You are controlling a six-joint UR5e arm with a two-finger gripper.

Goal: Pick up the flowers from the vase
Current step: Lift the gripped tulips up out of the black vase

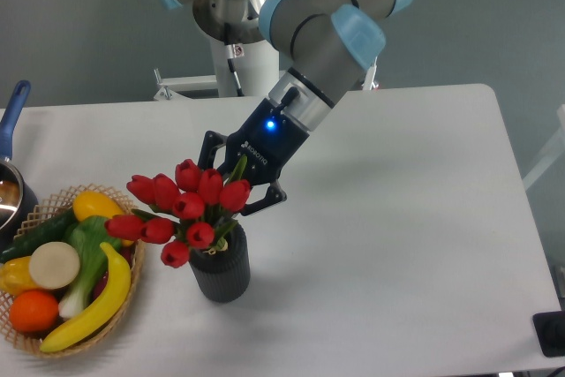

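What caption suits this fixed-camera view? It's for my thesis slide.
Claw reaching into the red tulips standing in the ribbed dark vase.

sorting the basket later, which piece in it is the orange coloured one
The round orange fruit at the near left end of the wicker basket. The other pieces are yellow, green, pale or dark red: the banana and the cucumber, for instance.

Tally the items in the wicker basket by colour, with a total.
Yellow: 3 (banana, pepper, one piece at the left edge)
Green: 2 (cucumber, leafy vegetable)
Orange: 1 (orange)
Pale cream: 1 (round slice)
Dark red: 1 (piece beside the banana)
Total: 8 visible in the basket; others may lie hidden underneath.
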